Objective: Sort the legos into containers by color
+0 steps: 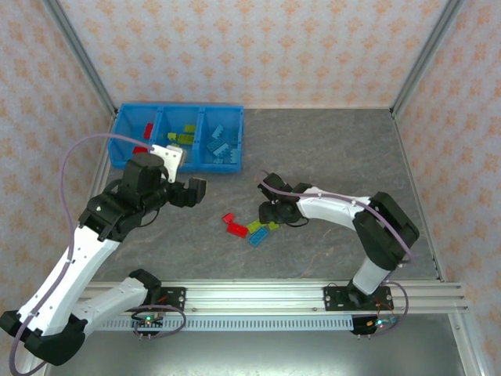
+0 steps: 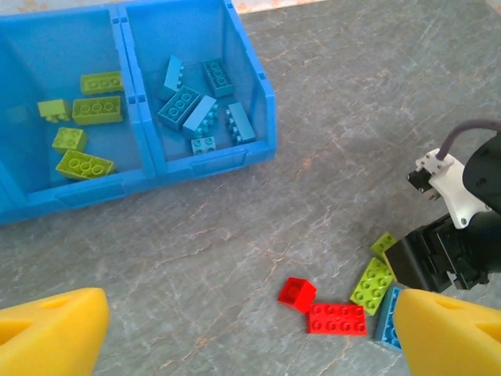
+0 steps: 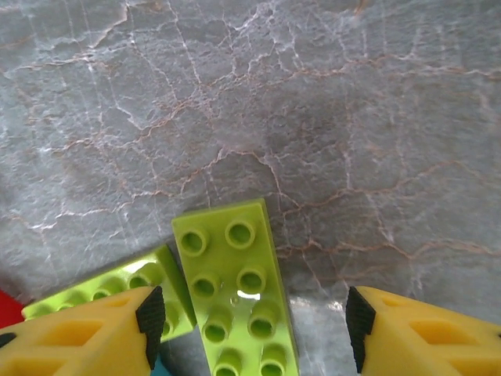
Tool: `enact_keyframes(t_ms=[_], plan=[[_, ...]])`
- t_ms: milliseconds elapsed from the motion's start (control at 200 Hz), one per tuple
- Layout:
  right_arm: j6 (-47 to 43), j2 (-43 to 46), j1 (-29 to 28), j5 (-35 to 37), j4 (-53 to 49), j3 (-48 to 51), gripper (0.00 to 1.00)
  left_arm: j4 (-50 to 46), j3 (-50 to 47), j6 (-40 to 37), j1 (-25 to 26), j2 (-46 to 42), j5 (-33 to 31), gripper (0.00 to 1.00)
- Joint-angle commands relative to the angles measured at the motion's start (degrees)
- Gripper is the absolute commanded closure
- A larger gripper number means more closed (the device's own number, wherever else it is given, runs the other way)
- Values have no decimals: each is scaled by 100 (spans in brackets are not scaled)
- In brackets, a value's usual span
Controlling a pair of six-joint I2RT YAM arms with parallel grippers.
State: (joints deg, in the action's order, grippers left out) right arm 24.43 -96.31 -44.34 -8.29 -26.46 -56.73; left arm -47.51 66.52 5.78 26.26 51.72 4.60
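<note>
Finds lime brick point(image 3: 235, 301) flat on the table point(image 3: 313, 117) between the parted fingers of right gripper point(image 1: 268, 219) — jaws released, not clamped on it. Notes right arm stretched low over the loose bricks point(image 1: 249, 228). Records left gripper point(image 2: 250, 333) spread wide, empty, raised near the blue tray point(image 2: 266, 110) — arm angled toward it.

Left tool point(image 2: 250, 333) spread, right tool point(image 3: 254, 317) parted

Two red legos point(image 2: 337, 318) lie loose outside the blue tray point(image 2: 211, 166).
</note>
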Motion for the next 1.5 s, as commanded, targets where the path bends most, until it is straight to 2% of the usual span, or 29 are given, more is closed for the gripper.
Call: enact_keyframes(t_ms=[0,65,235,475,731,936,1011,1121,1266,1391,1496], plan=[[16,-222,-31,-58,50,-137,36,56,-190,-459,34,36,-357,5],[51,-307,-31,0,95,-119,38,82,-265,-471,35,104,-407,4],[137,-571,-31,474,-140,-224,52,153,-500,-474,35,122,-398,3],[348,-566,-35,1107,-543,-221,60,285,-759,-477,23,-75,-578,3],[403,176,-31,545,-100,280,64,277,-827,-473,26,-33,-596,2],[476,918,-31,417,-40,462,64,312,-860,-464,28,-101,-631,2],[521,1213,-31,575,-67,427,64,303,-860,-456,28,-99,-653,2],[512,1561,-31,669,-4,277,63,303,-860,-438,28,-133,-692,2],[339,1581,-81,-6,593,-171,62,338,-876,-251,13,-179,-1118,2],[248,1011,-153,-471,1191,-1007,61,312,-870,48,-139,-239,-1757,2],[136,181,-181,-416,1494,-2000,61,362,-944,197,-299,-374,-2121,2]])
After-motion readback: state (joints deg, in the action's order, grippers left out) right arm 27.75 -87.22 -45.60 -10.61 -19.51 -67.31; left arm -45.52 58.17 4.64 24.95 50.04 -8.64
